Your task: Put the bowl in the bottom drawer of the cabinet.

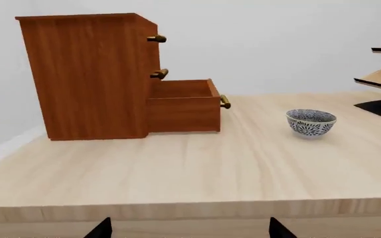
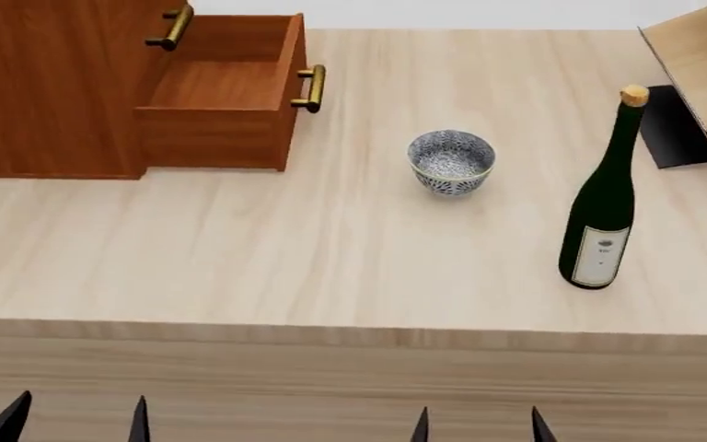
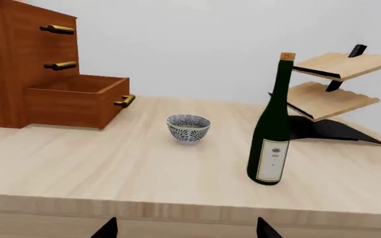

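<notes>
Drawer: the bottom drawer (image 2: pixel 225 92) of the cabinet (image 2: pixel 47 83) is already pulled out, box open on top and empty, so I'd guess it's been left ready for the drop. The handles above it sit close against the cabinet front, so those look closed.

Bowl spot: the bowl (image 2: pixel 452 162) sits upright on the table (image 2: pixel 329 267), out in the open, between the drawer and the wine bottle (image 2: pixel 604 189), touching neither. Nothing's holding it.

Left claw: left gripper (image 2: pixel 74 419) has its fingers apart and nothing in it, only the dark tips showing at the near table edge, well back from the bowl.

Right claw: right gripper (image 2: pixel 477 425) is the same deal, spread and empty, tips only.

Why there: both arms look parked before any reach, imo.

Bowl look: small, round, white with a dense blue-grey flowery pattern inside and out, way shorter than the bottle. Can't really make out the rim colour.

Side stuff: light wooden rack (image 3: pixel 333 84) on the bottle's far side, off the likely path.
</notes>
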Controlling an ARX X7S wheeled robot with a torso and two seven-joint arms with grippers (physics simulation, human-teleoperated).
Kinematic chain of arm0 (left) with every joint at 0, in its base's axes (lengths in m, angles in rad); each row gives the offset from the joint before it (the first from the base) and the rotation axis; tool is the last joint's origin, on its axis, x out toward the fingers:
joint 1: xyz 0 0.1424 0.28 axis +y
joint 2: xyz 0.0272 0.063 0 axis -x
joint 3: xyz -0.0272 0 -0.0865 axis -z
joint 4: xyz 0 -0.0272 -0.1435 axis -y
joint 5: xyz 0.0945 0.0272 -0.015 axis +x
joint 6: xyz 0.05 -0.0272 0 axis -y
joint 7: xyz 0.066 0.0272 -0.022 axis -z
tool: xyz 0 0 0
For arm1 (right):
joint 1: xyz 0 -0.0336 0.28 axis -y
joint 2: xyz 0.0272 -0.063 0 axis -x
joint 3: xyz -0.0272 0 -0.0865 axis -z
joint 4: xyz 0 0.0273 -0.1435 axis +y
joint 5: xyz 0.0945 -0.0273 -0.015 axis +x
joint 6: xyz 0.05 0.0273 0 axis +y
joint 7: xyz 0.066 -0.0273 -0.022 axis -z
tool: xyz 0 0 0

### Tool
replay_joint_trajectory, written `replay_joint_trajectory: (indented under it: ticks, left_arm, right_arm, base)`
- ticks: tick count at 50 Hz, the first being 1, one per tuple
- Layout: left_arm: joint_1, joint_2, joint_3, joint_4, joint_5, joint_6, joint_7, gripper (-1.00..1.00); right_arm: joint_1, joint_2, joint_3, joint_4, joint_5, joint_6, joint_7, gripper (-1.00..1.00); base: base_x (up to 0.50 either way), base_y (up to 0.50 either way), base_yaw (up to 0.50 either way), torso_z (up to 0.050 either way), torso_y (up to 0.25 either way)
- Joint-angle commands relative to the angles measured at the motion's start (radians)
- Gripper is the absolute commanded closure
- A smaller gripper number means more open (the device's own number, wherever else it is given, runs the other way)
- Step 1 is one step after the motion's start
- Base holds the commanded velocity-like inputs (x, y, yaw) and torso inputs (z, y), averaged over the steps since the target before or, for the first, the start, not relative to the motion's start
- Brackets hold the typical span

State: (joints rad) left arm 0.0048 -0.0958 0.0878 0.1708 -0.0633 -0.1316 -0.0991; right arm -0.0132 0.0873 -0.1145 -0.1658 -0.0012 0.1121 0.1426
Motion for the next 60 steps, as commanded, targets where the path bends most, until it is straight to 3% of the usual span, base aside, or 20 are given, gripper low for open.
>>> replay_joint_trajectory:
  ticks: [1, 33, 53, 60]
  left_arm:
    - [-0.022, -0.009, 0.018, 0.042, -0.006, -0.098, -0.031, -1.00]
    - [-0.033, -0.048, 0.048, 0.210, -0.038, -0.235, -0.075, -1.00]
    - [-0.037, -0.084, 0.052, 0.368, -0.070, -0.354, -0.088, -1.00]
    - [0.025, -0.106, 0.055, 0.462, -0.104, -0.392, -0.073, -1.00]
  right_arm:
    - [0.011, 0.016, -0.028, -0.045, -0.006, 0.053, 0.020, -1.00]
    - [0.030, 0.046, -0.058, -0.180, 0.020, 0.170, 0.062, -1.00]
    - [0.084, 0.057, -0.088, -0.278, 0.019, 0.268, 0.081, -1.00]
    - [0.117, 0.057, -0.103, -0.308, 0.014, 0.312, 0.088, -1.00]
  base:
    - [0.00, -0.01, 0.00, 0.050, 0.051]
    - [0.00, 0.00, 0.00, 0.050, 0.052]
    - [0.28, 0.49, 0.00, 0.050, 0.053]
    - [0.30, 0.50, 0.00, 0.041, 0.040]
